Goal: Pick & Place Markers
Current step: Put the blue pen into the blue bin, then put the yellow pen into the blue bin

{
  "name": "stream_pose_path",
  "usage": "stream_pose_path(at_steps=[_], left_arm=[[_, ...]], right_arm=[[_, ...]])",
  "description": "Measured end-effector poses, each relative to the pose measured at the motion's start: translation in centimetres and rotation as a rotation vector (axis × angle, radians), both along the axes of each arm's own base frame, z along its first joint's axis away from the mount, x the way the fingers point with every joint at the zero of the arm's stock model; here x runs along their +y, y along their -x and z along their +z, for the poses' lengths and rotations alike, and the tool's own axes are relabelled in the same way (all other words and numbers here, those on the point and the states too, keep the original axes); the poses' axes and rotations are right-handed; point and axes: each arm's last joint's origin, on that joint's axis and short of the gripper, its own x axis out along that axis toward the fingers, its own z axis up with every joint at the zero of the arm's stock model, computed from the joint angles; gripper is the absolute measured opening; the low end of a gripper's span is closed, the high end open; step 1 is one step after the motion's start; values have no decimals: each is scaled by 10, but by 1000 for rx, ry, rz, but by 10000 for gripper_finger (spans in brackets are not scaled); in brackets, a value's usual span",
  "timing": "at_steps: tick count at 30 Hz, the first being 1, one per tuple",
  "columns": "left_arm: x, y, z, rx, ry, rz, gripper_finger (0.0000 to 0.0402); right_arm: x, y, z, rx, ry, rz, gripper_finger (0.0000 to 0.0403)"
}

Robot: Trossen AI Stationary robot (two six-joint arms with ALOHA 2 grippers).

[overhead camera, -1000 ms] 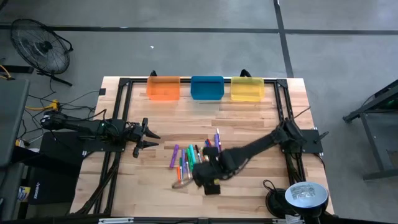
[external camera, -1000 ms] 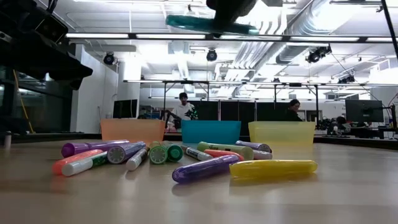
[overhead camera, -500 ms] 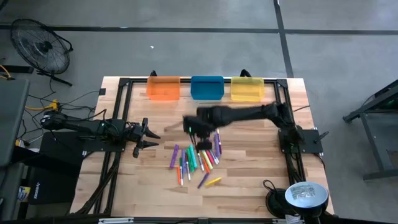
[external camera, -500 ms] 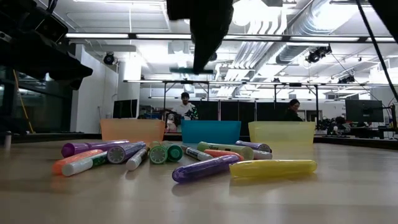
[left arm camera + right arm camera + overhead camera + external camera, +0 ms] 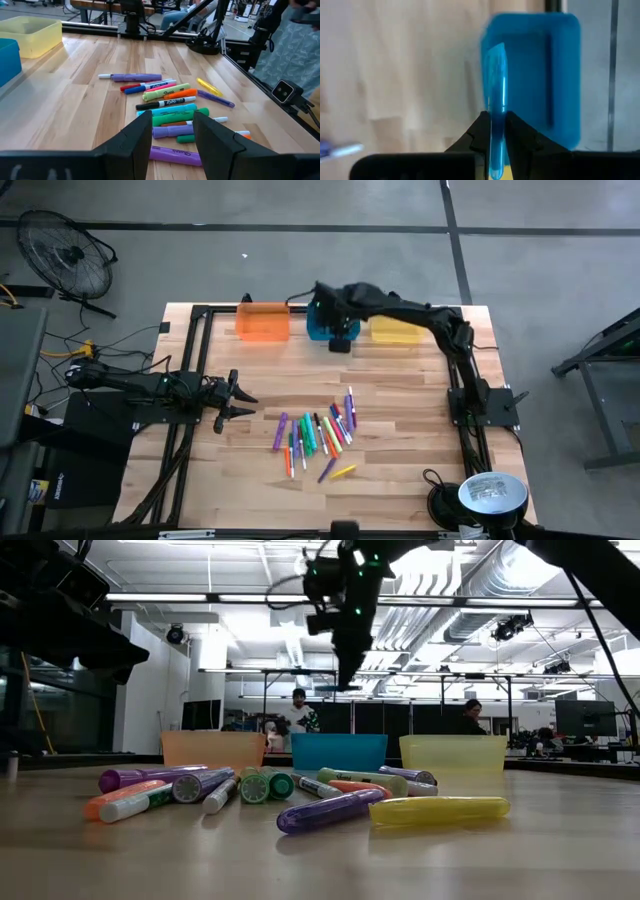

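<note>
Several markers (image 5: 320, 435) in purple, green, orange, pink, blue and yellow lie in a loose heap on the wooden table, also seen in the left wrist view (image 5: 170, 105) and the low view (image 5: 300, 795). My right gripper (image 5: 332, 322) hangs high over the blue bin (image 5: 540, 75) at the far edge, shut on a blue marker (image 5: 496, 85). My left gripper (image 5: 172, 130) waits open at the table's left side, level, facing the heap. My right gripper pinches the blue marker near one end (image 5: 496, 122) between its two fingers (image 5: 480, 135). The fingers slant steeply down from above. The marker lies crosswise to the fingers, about level, lifted clear, above the blue bin.
An orange bin (image 5: 263, 320), the blue bin (image 5: 322, 330) and a yellow bin (image 5: 398, 323) stand in a row along the far edge. Black frame rails run along the table's left and right sides. People sit in the room beyond the table.
My right gripper has swung from the heap near the table's front toward the far edge, turning as it went, and now hangs over the blue bin with the blue marker still in its fingers. The heap has stayed put.
</note>
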Motion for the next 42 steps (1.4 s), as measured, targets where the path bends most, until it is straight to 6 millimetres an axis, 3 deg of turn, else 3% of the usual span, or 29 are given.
stream_pose_path(at_steps=[6,11,21,34,42], left_arm=[[0,0,0,0,0,0,140],[0,0,0,1,0,0,140],[0,0,0,1,0,-2,140],[0,0,0,0,0,-2,140],[0,0,0,1,0,-2,140]], right_arm=[[-33,6,-7,-4,37,28,33],[-55,2,-39,38,16,34,32],[-67,-12,-83,85,18,65,45],[-64,-14,-84,76,8,58,63],[-59,-14,-73,13,-35,-25,95]])
